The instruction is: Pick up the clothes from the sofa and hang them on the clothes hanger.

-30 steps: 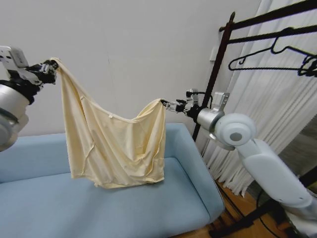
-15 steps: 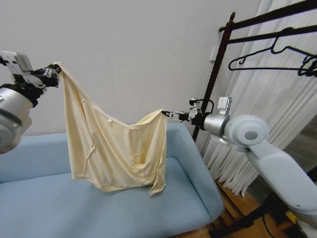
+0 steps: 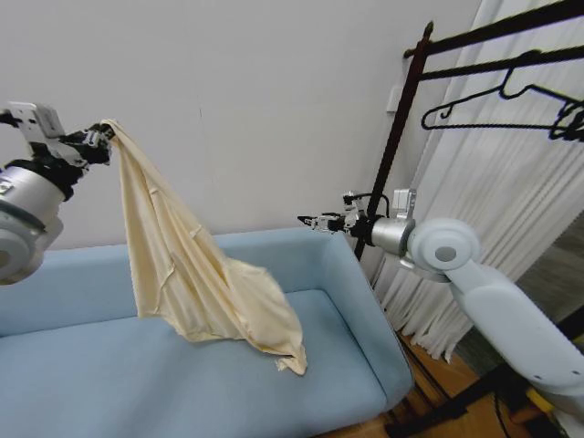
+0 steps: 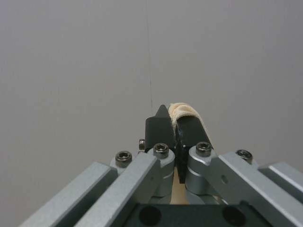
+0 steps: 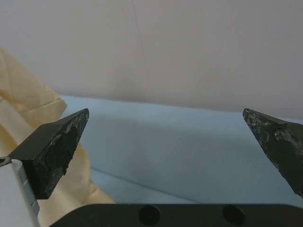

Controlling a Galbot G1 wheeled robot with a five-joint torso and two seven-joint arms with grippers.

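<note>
The pale yellow garment (image 3: 196, 274) hangs as one long crumpled drape from a single corner, pinched tight in my left fingers (image 3: 97, 137) up near the white wall (image 3: 255, 82). Its lower end reaches the blue sofa (image 3: 82, 383) seat far below them. My right fingers (image 3: 315, 221) are spread wide and hold nothing, well apart from the garment. Behind them stands the dark rack (image 3: 401, 128) with a black hanger (image 3: 497, 91), before white curtains (image 3: 511, 201).
</note>
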